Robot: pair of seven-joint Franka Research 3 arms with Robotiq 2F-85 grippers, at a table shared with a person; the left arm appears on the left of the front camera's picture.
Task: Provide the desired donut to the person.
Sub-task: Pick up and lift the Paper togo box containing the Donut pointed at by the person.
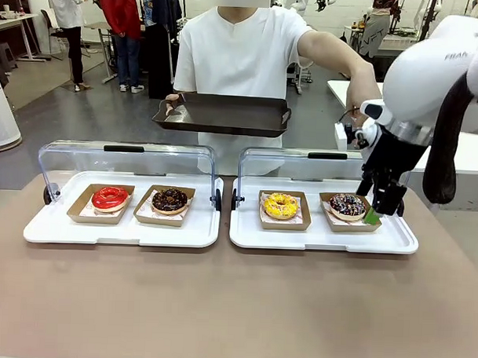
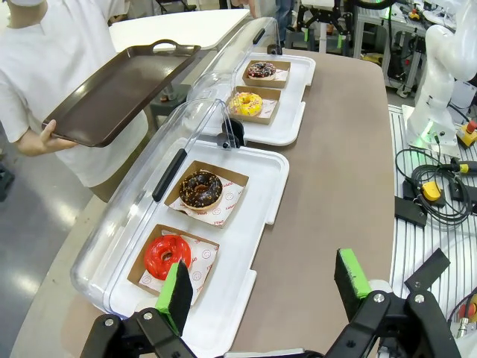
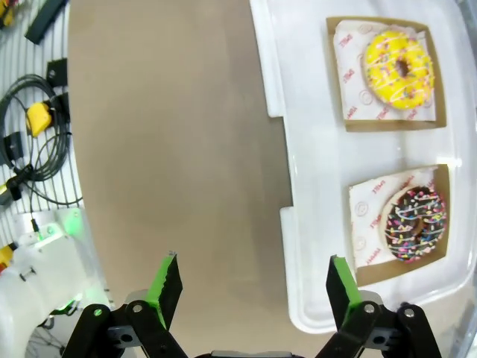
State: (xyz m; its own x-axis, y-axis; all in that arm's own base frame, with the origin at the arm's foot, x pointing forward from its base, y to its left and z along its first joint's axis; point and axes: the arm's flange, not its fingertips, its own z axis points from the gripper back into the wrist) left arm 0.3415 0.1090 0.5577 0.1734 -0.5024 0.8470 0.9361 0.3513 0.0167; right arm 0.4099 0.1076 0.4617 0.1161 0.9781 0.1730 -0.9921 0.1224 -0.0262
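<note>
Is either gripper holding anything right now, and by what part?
Neither. The left gripper and the right gripper are both open and empty. The right one hangs beside the sprinkled chocolate donut without touching it.

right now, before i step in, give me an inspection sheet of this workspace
surface: brown table, two trays on it
job's things: red donut, chocolate donut on left white tray; yellow donut, sprinkled donut on right white tray; clear lids open; person holds dark tray
clutter: nothing seen
tools: right tool open beside sprinkled donut; left tool open, above the table end by red donut
cables: black cables, yellow plug, off the table's side
surroundings: bystanders behind person
</note>
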